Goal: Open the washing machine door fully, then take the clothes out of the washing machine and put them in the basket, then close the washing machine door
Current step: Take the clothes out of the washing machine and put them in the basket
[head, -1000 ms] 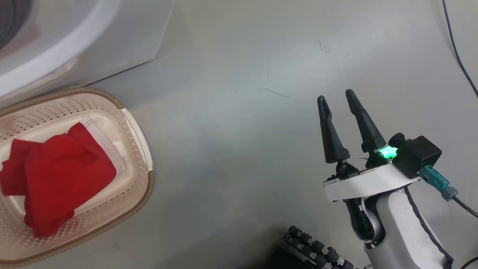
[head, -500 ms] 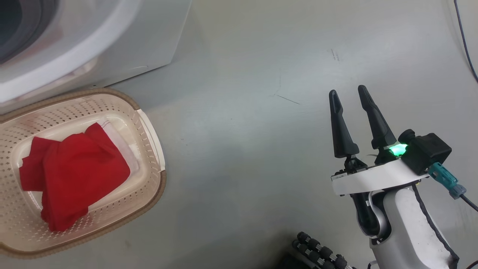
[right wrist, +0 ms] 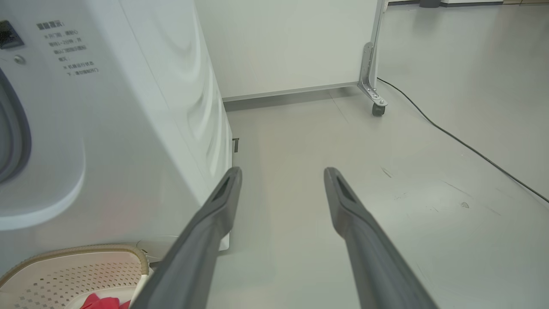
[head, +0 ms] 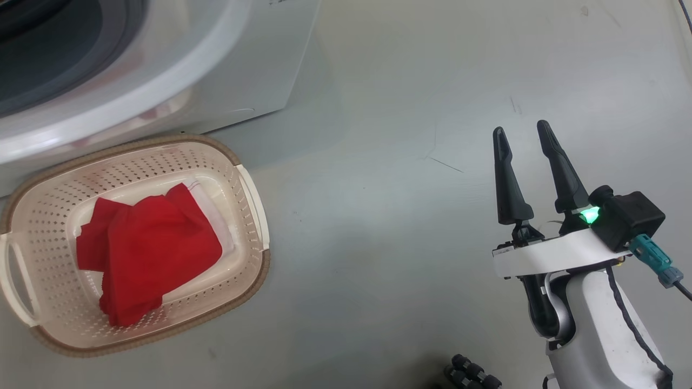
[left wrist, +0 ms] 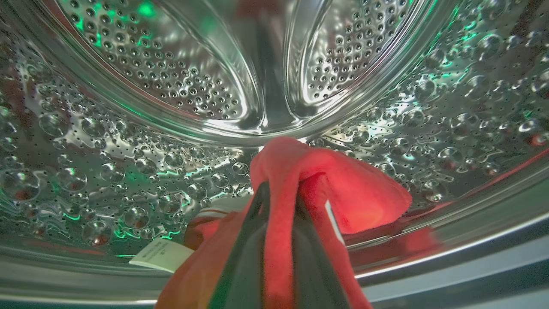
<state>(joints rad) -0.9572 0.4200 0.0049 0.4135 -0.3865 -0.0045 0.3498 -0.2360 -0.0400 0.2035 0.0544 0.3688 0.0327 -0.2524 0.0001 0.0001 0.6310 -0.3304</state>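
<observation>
Red clothes [left wrist: 356,193] pinched between left jaws, inside drum [left wrist: 171,86].

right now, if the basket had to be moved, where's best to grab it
Probably the white handle on the basket's end nearest the open right gripper: a narrow bar standing out from the rim. Come from above on that side, fingers straddling it.

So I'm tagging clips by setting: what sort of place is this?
Probably a lab or test room, not a home laundry: the washing machine stands on bare grey floor, near a white partition on castors, with a loose cable trailing across.
</observation>
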